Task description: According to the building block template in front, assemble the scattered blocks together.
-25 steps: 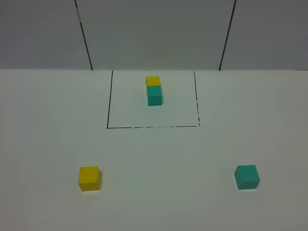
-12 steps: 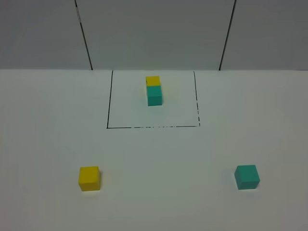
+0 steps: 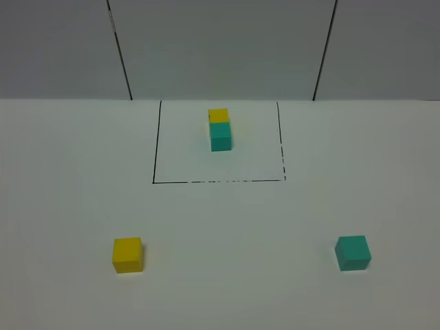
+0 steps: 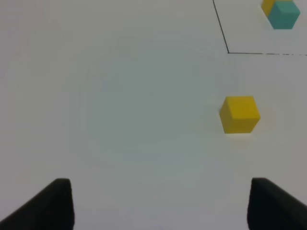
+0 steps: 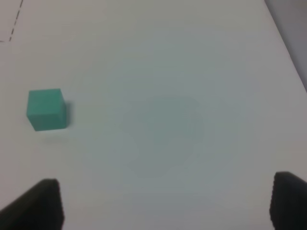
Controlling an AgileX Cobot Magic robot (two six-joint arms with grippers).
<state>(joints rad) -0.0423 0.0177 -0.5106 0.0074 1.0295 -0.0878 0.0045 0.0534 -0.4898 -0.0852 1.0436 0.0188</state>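
Note:
The building block template point(image 3: 220, 129) stands inside a black-lined rectangle at the back middle of the table: a yellow cube joined to a teal cube. A corner of it shows in the left wrist view as the template point(image 4: 281, 12). The loose yellow block point(image 3: 128, 255) rests at the front left and the loose teal block point(image 3: 353, 252) at the front right. Neither arm appears in the exterior view. My left gripper point(image 4: 160, 203) is open, with the yellow block point(image 4: 239, 114) ahead and off to one side. My right gripper point(image 5: 165, 203) is open too, the teal block point(image 5: 46, 109) lying apart from it.
The white table point(image 3: 227, 220) ends at a grey panelled wall point(image 3: 220, 48) behind the template. The table's side edge point(image 5: 288, 48) shows in the right wrist view.

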